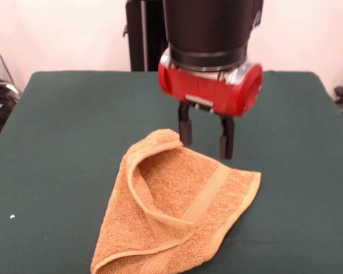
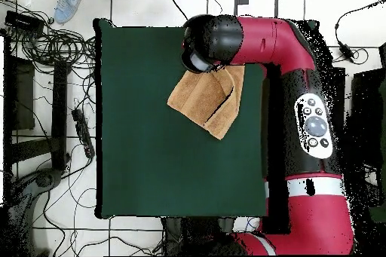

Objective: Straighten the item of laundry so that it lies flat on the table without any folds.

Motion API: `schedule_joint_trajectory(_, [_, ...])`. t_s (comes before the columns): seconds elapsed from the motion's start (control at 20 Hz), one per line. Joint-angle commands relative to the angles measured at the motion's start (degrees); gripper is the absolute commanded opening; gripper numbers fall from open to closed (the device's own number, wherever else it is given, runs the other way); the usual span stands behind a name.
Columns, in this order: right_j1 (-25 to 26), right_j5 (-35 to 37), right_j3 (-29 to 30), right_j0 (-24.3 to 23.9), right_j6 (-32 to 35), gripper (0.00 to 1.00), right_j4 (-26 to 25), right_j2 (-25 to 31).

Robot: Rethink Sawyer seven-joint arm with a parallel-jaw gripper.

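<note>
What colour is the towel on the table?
The towel is orange-tan with ribbed woven bands, lying on the dark green table. The front view shows it best.

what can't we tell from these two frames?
- Front view: the towel's near corner runs off the bottom edge.
- Overhead view: the arm's head covers the gripper and the towel's top edge.
- Front view: gripper fingers stand apart beside the towel's raised corner; whether one touches it is unclear.
</note>
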Motion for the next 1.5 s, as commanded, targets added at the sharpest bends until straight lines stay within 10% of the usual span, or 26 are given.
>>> schedule_joint_trajectory(0.05, [3.7, -4.04, 0.28, 1.87, -7.15, 1.0, -4.02, 0.14])
schedule_joint_trajectory(1.5, [4.19, -13.32, 8.63, -6.87, -16.26, 1.0, -11.63, 2.4])
